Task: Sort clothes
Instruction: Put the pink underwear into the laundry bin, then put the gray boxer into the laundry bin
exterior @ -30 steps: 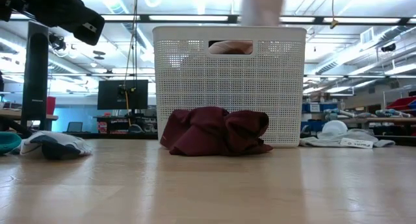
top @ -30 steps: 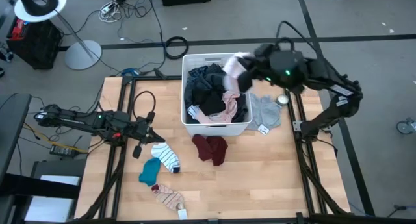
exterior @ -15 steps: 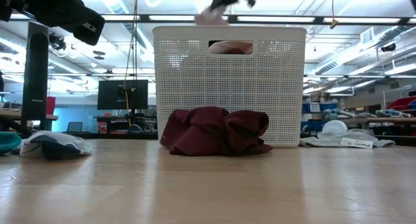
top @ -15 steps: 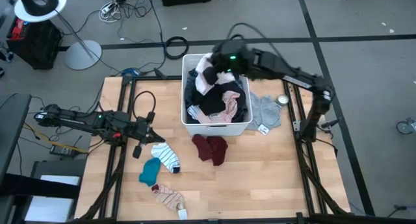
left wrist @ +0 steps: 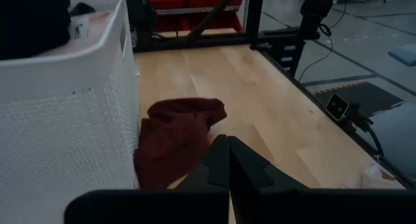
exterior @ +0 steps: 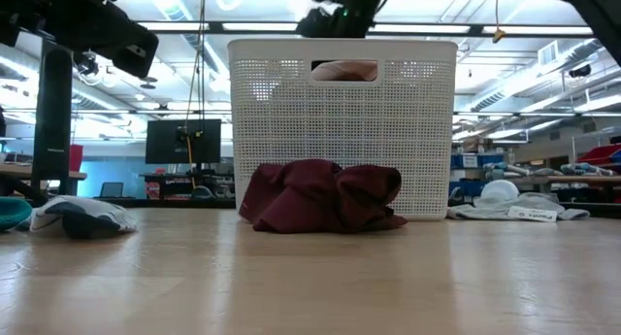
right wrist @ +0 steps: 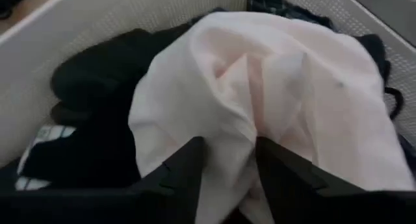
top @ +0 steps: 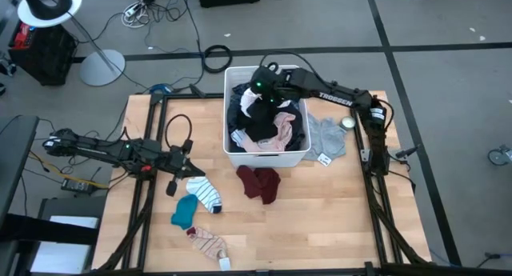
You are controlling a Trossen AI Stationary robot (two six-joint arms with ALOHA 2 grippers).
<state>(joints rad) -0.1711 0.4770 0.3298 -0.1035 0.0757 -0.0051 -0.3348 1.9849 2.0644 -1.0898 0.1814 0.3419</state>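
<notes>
The white slotted basket (top: pixel 228 152) stands at the table's far middle, full of clothes: black, pink and dark pieces. My right gripper (top: pixel 260 88) reaches into its far left part, fingers apart over a pale pink garment (right wrist: pixel 260 68) that lies on top of the pile (top: pixel 262 106). A maroon piece (top: pixel 260 184) lies against the basket's near wall, and a grey piece (top: pixel 326 136) lies to its right. Striped (top: pixel 206 192), teal (top: pixel 186 210) and pink striped (top: pixel 210 244) socks lie near left. My left gripper (top: pixel 170 184) is shut beside them, raised off the table. My right gripper (right wrist: pixel 229 143) comes from above with a fold of the pale pink garment (right wrist: pixel 227 120) bulging up between its two spread fingers (right wrist: pixel 188 169). The garment rests on the black clothes in the basket. Whether the fingers touch the cloth, I cannot tell.
A small round tin (top: pixel 349 122) sits at the table's far right, beyond the grey piece. The table's near right part is bare wood (top: pixel 336 220). The basket's wall (exterior: pixel 340 131) rises high in the low view, with the maroon piece (exterior: pixel 325 197) in front of it.
My right gripper has swung from the basket's far right corner toward the table's left, across the basket, and gone down into its far left part. The pale pink garment that hung from it above the rim now lies on the pile inside.
</notes>
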